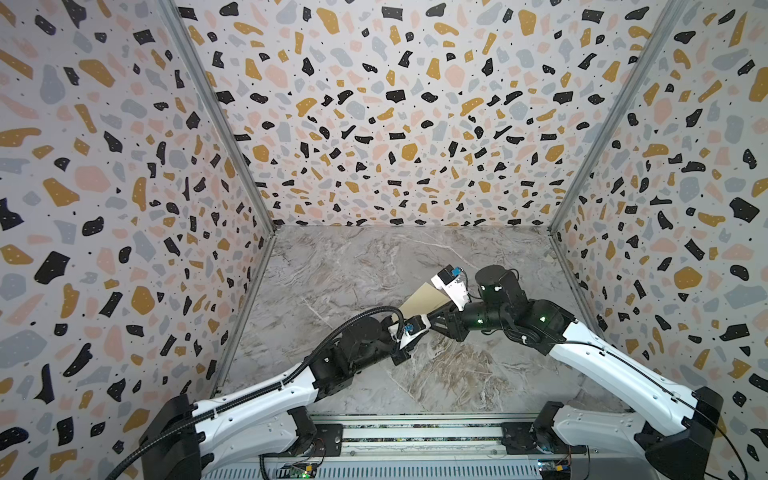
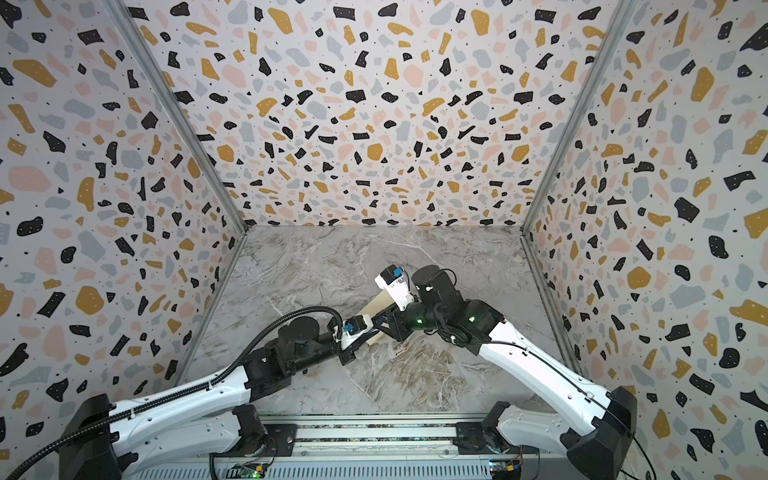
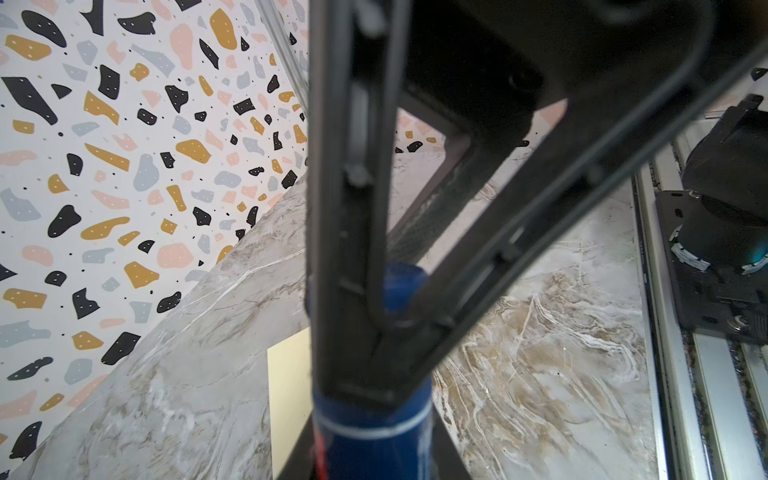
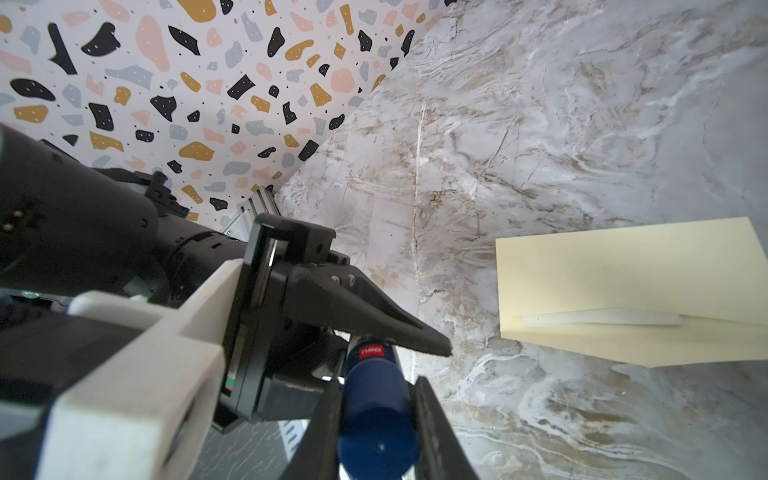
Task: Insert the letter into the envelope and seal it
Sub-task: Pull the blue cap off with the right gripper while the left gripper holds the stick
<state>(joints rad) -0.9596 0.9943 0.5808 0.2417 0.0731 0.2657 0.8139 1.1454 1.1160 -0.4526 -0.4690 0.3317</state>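
Left gripper (image 4: pixel 370 353) and right gripper (image 4: pixel 378 419) are both clamped on one blue stick (image 3: pixel 370 436).
Each pair of jaws grips one end of the stick, which is held above the table (image 4: pixel 540 124) near its centre. Envelope (image 4: pixel 623 270) lies flat on the table with a white strip showing at its flap; in both top views it sits just at 12 o'clock from where the grippers meet.

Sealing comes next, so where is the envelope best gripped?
At the triangular flap's tip, approached from the marble table side beyond it: the flap looks lifted, throwing a shadow, while the envelope itself lies flat.
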